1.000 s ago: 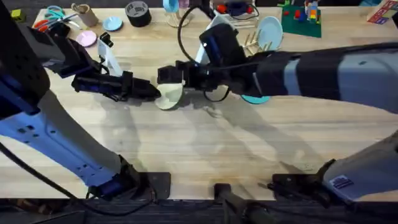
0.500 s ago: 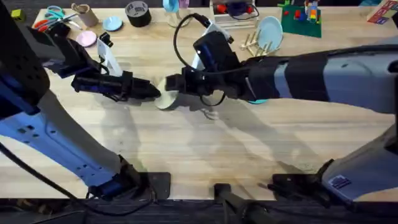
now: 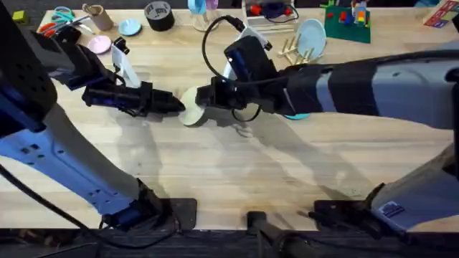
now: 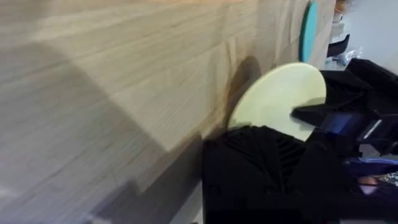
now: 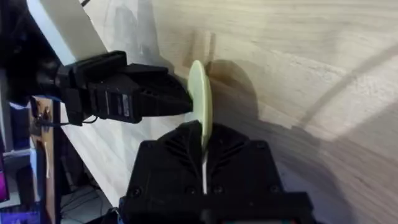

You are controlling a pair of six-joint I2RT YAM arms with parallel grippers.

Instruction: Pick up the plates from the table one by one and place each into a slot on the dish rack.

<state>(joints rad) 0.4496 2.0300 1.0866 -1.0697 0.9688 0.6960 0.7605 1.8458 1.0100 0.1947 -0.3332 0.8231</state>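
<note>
Cream-yellow plate (image 3: pixel 192 107) on edge above the table (image 3: pixel 237 179) left of centre, clamped edgewise in right gripper (image 5: pixel 204 146); left gripper (image 3: pixel 179 105) closed, tip against plate's face, apparently steadying. Upright hold presumably suited to dish rack (image 3: pixel 290 49) slots at rear.

My bench is a broad light wood top (image 3: pixel 237 172) with plank seams running across it, lit from above so that soft grey shadows spread over the boards. Along its far edge sit odds and ends: a black roll of tape (image 3: pixel 158 15), a pair of scissors with teal and orange handles (image 3: pixel 57 20), a small cardboard tube (image 3: pixel 95 14) and a green board with coloured blocks (image 3: pixel 347 21).
</note>
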